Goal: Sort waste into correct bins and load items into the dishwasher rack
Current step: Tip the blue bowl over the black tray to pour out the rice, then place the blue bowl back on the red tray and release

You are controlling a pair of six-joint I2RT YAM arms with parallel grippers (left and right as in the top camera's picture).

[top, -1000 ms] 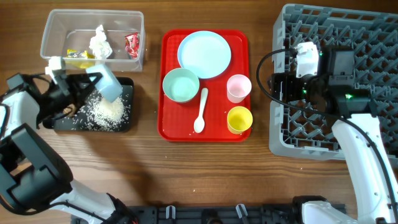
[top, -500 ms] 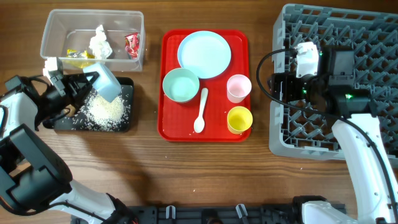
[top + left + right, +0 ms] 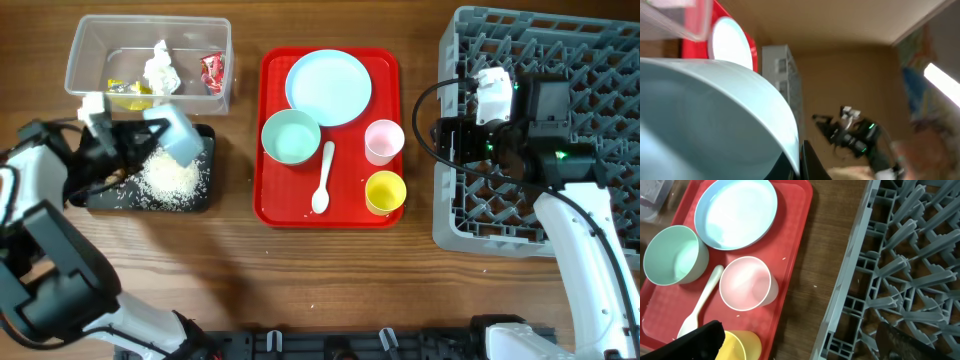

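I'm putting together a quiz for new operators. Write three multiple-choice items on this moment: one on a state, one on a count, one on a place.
1. The light-blue bowl in the left gripper is: A tilted over the black tray; B standing upright; C turned fully upside down.
2. Cups on the red tray: A one; B two; C three.
3. The white spoon lies: A on the black tray; B in the left gripper; C on the red tray.

Answers:
1 A, the overhead view shows it slanted above the rice in that tray.
2 B, a pink cup and a yellow cup stand there.
3 C, it lies between the other bowl and the two cups.
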